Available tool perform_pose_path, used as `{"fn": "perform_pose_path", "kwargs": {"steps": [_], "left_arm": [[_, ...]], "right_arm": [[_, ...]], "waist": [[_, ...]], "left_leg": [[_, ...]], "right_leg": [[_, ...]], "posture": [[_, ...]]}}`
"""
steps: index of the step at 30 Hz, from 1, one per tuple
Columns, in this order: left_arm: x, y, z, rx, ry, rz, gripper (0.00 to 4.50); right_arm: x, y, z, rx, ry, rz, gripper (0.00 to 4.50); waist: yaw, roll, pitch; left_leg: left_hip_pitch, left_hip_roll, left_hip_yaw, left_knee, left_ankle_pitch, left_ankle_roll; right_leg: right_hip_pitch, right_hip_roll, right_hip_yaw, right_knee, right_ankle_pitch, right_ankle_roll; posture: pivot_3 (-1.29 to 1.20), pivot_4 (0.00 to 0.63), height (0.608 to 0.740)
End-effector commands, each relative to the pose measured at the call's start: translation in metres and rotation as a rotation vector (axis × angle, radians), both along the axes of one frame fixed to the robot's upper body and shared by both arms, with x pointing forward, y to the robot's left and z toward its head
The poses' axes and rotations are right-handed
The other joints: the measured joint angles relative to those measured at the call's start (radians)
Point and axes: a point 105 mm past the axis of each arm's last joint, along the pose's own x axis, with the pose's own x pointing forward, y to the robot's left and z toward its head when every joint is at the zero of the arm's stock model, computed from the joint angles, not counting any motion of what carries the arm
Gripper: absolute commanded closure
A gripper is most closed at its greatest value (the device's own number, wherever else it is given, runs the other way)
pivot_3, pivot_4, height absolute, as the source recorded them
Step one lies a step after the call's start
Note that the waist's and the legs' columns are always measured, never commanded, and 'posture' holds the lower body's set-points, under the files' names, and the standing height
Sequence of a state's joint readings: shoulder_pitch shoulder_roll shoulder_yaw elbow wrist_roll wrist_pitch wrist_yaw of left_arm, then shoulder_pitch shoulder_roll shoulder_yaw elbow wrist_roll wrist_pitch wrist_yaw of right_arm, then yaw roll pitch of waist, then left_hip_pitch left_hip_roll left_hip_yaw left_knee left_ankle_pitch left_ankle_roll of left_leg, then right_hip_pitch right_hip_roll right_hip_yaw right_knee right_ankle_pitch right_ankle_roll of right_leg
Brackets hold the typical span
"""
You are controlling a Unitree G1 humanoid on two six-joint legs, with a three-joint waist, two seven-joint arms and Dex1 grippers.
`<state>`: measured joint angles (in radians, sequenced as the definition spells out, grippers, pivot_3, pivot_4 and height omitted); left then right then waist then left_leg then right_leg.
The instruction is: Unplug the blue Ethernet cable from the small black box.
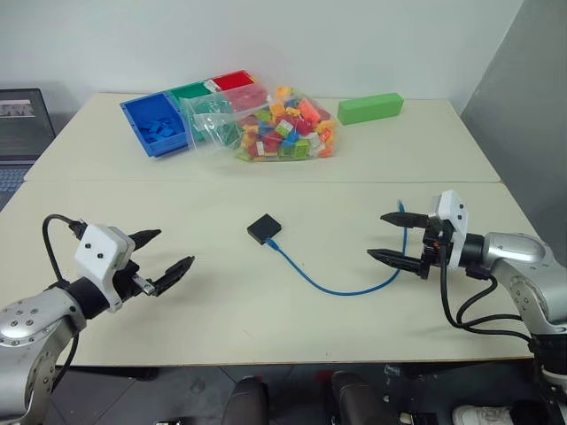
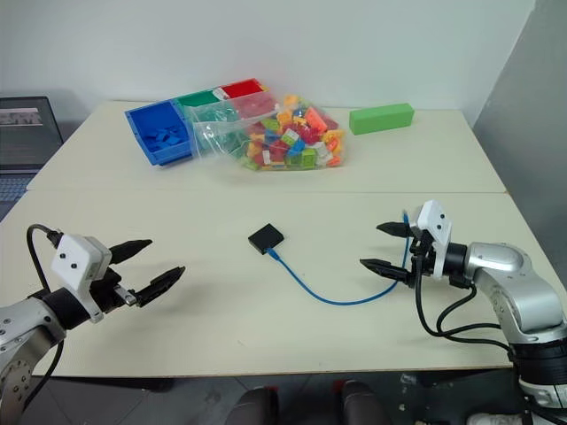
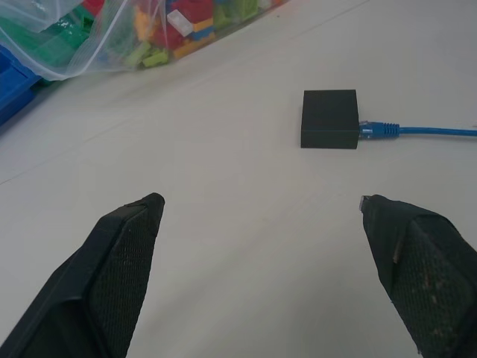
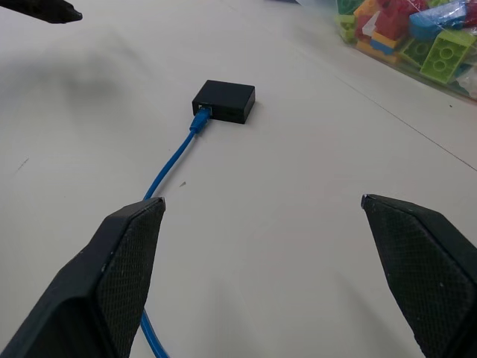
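Both claws wide open, holding nothing: left gripper (image 1: 162, 250), right gripper (image 1: 386, 236).

You've got the small black box (image 1: 264, 228) mid-table between them, well apart from each, blue Ethernet cable (image 1: 341, 287) still plugged in on its near-right side, looping toward the right gripper. Pin the box with the left, pinch the plug (image 3: 378, 130) itself with the right, not the cord, and pull straight out along the port.

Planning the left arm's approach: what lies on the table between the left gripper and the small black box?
Nothing: bare table separates the left gripper from the small black box, as the left wrist view shows.
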<state>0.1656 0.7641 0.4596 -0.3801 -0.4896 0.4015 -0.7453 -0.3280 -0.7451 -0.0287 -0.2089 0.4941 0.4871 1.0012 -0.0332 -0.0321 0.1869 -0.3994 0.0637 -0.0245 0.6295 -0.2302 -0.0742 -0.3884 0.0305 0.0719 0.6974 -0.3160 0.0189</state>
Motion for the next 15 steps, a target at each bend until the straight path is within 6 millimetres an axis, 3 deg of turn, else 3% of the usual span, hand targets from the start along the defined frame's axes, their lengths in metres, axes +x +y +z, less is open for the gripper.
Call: {"fn": "perform_pose_path", "kwargs": {"steps": [1, 11, 15], "left_arm": [[-0.002, 0.002, 0.013, 0.005, -0.054, -0.005, 0.0], [-0.006, 0.004, 0.006, 0.022, -0.025, -0.006, 0.0], [-0.009, 0.001, 0.003, 0.018, -0.006, -0.047, 0.0]], "right_arm": [[0.0, -0.002, 0.015, 0.005, -0.05, 0.005, 0.03], [-0.004, 0.003, 0.012, -0.014, -0.039, 0.034, 0.03], [-0.007, 0.017, 0.009, -0.021, -0.041, 0.073, 0.03]], "waist": [[0.0, 0.0, 0.0], [0.0, 0.0, 0.0], [0.0, 0.0, 0.0]], "left_leg": [[0.0, 0.0, 0.0, 0.0, 0.0, 0.0], [0.0, 0.0, 0.0, 0.0, 0.0, 0.0], [0.0, 0.0, 0.0, 0.0, 0.0, 0.0]], "right_leg": [[0.0, 0.0, 0.0, 0.0, 0.0, 0.0], [0.0, 0.0, 0.0, 0.0, 0.0, 0.0], [0.0, 0.0, 0.0, 0.0, 0.0, 0.0]], "posture": [[0.0, 0.15, 0.74], [0.0, 0.15, 0.74], [0.0, 0.15, 0.74]]}}
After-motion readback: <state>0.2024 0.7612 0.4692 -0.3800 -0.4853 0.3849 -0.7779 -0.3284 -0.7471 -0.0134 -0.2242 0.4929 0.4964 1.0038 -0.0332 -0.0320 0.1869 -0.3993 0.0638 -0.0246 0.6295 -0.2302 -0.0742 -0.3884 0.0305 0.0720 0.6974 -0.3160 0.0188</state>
